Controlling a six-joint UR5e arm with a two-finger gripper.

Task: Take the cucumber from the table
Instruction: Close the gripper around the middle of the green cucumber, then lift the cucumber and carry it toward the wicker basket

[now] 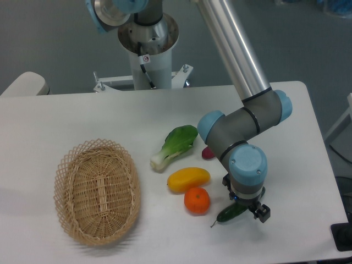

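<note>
The dark green cucumber (227,214) lies slanted on the white table (82,118), near the front right, its thin stem tip pointing down-left. My gripper (248,209) hangs straight down over the cucumber's middle, mostly hidden under the blue-capped wrist. One dark fingertip (263,213) shows just right of the cucumber, set wide of the wrist's centre, so the gripper looks open around it. The cucumber's right end shows just right of the wrist.
An orange (197,200) sits just left of the cucumber, with a yellow fruit (188,179) above it. Bok choy (175,146) and a purple-red vegetable (208,152) lie farther back. An oval wicker basket (97,190) stands at the left.
</note>
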